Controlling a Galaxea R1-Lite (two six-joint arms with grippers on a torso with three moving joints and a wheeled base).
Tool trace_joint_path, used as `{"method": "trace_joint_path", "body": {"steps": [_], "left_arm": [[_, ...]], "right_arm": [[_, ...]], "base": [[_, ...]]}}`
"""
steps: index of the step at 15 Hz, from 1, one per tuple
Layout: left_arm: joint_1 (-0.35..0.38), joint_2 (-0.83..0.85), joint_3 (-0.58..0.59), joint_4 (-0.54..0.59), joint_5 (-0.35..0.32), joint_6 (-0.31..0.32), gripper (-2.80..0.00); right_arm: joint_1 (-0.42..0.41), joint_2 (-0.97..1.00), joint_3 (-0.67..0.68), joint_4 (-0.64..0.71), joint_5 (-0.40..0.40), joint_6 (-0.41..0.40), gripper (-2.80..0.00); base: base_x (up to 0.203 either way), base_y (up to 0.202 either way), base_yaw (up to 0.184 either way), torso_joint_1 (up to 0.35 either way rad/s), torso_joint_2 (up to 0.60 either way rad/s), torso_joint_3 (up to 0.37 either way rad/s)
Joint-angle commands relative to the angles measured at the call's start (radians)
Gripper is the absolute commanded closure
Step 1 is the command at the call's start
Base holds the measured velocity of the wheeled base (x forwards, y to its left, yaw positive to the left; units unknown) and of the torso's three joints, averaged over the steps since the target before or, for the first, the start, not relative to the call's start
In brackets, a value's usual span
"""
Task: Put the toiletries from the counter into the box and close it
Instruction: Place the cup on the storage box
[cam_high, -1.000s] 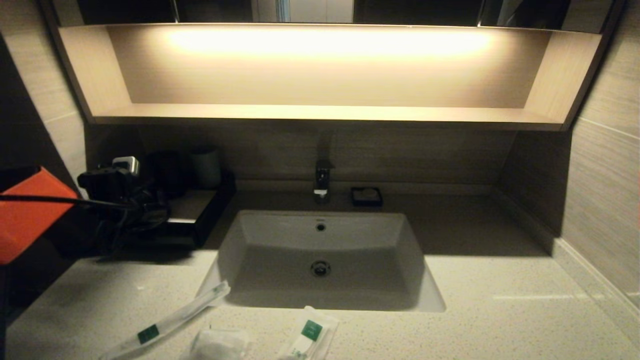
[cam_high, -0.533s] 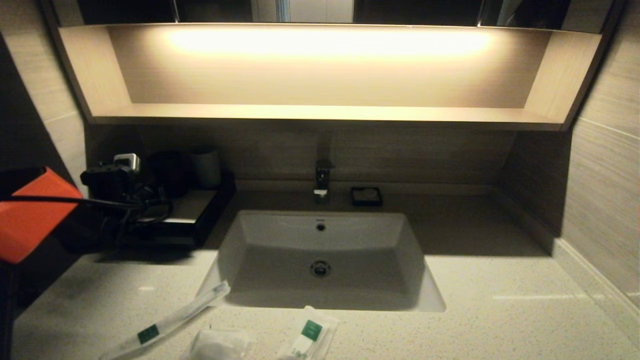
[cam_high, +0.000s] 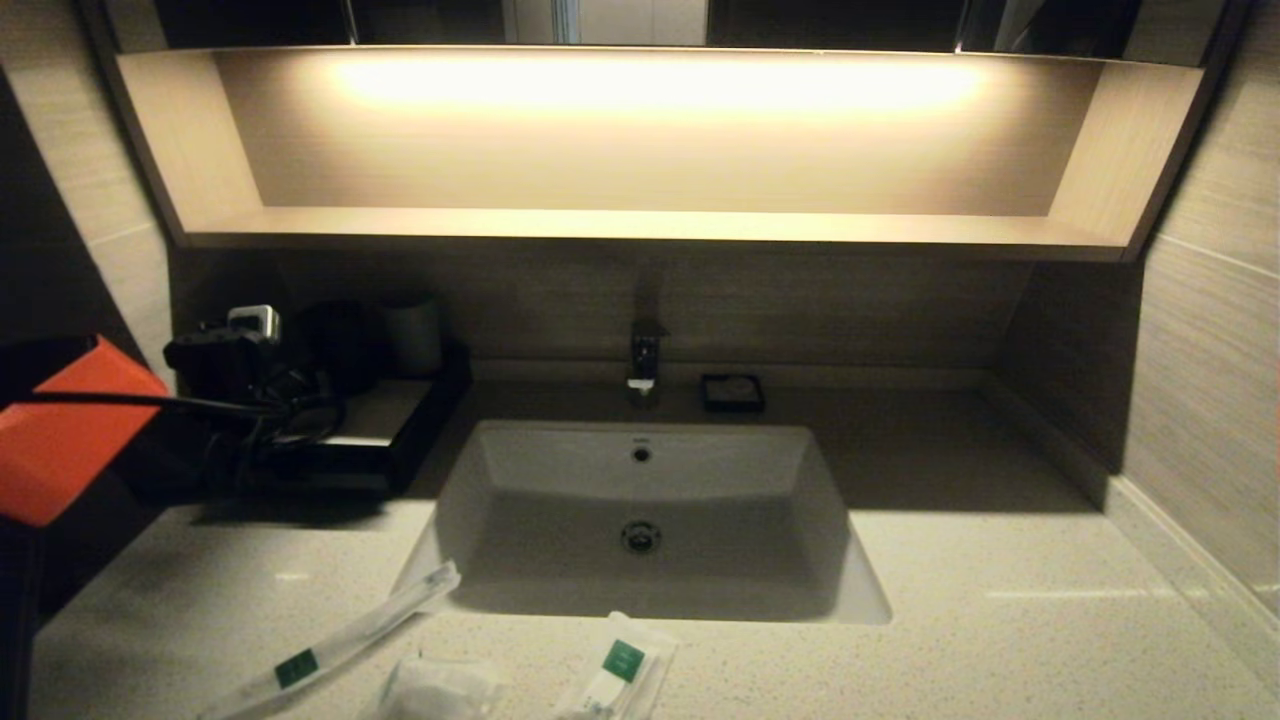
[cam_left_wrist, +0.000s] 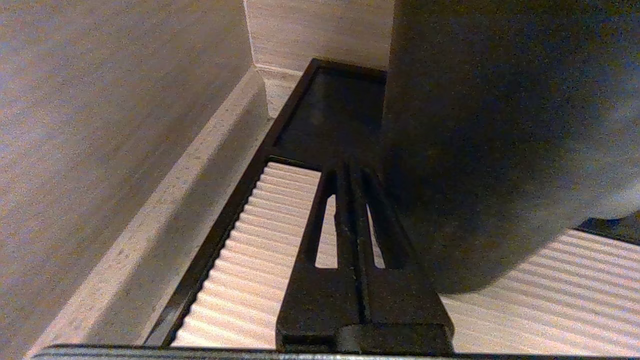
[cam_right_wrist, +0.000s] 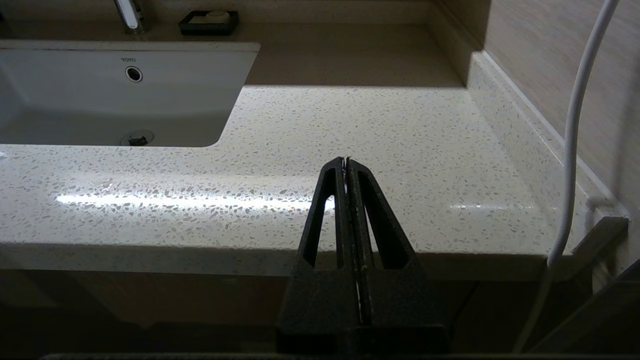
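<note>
Three packets (cam_high: 430, 650) lie near me on the counter (cam_high: 1000, 560), light, soft and slippery; I'd pinch each at its middle. My right gripper (cam_right_wrist: 347, 161) waits pressed shut higher than the counter top. Farther back, my left gripper (cam_left_wrist: 348, 165), jaws together and empty, has crept slightly deeper over the box (cam_high: 400, 425)

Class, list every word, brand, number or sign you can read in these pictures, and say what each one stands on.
"TOTO": on the back wall of the white sink basin, just above its overflow hole.
Green square labels on the long packet and the shorter packet: print too small to read.
Nothing else is legible.
</note>
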Motion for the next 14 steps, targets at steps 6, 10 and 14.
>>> {"method": "trace_joint_path", "body": {"steps": [6, 10, 14], "left_arm": [[-0.024, -0.14, 0.183, -0.024, -0.006, -0.023, 0.0], [-0.061, -0.115, 0.164, -0.02, -0.006, -0.023, 0.0], [-0.073, -0.083, 0.118, -0.013, -0.004, -0.024, 0.0]], "right_arm": [[0.0, 0.0, 0.002, 0.0, 0.0, 0.0, 0.0], [0.0, 0.0, 0.002, 0.0, 0.0, 0.0, 0.0], [0.0, 0.0, 0.002, 0.0, 0.0, 0.0, 0.0]], "base": [[0.0, 0.0, 0.0, 0.0, 0.0, 0.0], [0.0, 0.0, 0.0, 0.0, 0.0, 0.0], [0.0, 0.0, 0.0, 0.0, 0.0, 0.0]]}}
